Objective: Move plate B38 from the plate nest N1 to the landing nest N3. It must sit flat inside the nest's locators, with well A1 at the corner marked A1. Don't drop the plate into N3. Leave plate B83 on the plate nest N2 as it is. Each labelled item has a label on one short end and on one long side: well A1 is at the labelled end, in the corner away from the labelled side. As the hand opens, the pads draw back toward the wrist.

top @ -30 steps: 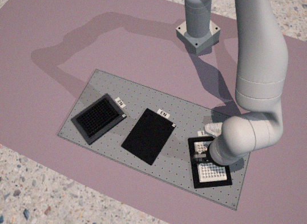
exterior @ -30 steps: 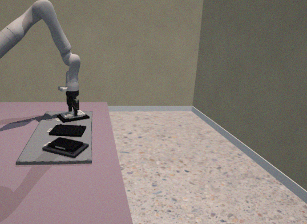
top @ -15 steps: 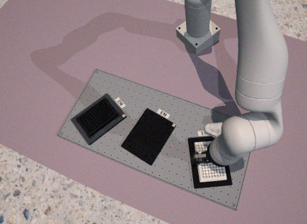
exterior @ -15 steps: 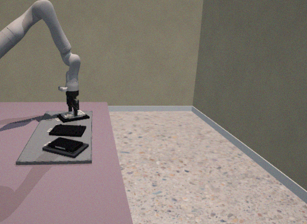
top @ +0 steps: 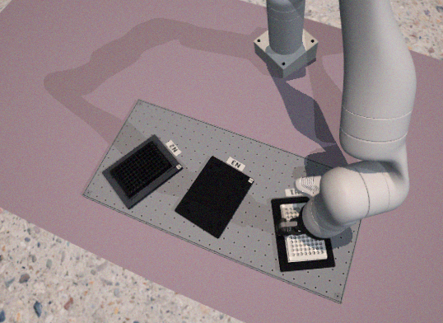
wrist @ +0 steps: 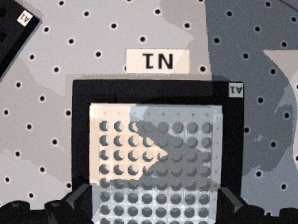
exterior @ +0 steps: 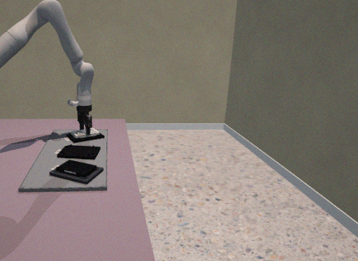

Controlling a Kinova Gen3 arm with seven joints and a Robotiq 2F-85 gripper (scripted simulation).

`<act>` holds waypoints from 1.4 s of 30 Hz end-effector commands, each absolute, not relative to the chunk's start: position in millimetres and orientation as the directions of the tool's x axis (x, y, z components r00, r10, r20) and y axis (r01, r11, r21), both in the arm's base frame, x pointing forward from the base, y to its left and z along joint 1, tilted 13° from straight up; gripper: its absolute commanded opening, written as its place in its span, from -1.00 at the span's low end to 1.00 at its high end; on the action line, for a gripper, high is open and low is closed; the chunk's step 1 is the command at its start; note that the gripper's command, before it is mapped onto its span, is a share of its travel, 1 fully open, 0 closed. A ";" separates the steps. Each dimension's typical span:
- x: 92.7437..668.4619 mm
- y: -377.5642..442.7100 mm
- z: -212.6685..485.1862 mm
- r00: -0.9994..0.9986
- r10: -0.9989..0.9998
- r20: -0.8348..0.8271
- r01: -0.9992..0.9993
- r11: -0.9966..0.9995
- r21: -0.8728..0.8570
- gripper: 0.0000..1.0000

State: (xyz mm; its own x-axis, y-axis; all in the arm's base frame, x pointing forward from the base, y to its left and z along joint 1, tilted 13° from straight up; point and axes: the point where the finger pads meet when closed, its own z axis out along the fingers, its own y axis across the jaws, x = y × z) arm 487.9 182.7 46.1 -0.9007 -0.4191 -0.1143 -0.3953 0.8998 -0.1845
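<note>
Plate B38 is white with round wells and lies in the black nest N1 at the right end of the grey board. In the wrist view the plate fills the nest frame below the N1 label. My gripper stands straight down over the plate's middle, shut on its two long sides; the fingers show at the bottom edge. I cannot tell if the plate is off the nest. Landing nest N3 is flat, black and empty, mid-board. The dark plate B83 sits in nest N2 at the left.
The grey perforated board lies on the mauve mat. The arm's base stands behind the board. The arm's forearm hangs over the N1 end. A small A1 tag marks N1's far right corner in the wrist view.
</note>
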 end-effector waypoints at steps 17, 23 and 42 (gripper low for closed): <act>487.1 186.3 55.1 -0.902 -0.416 -0.118 -0.393 0.902 -0.181 -1.00; 487.4 185.6 54.4 -0.900 -0.419 -0.118 -0.395 0.900 -0.182 -1.00; 487.4 185.6 54.4 -0.900 -0.419 -0.118 -0.395 0.900 -0.182 -1.00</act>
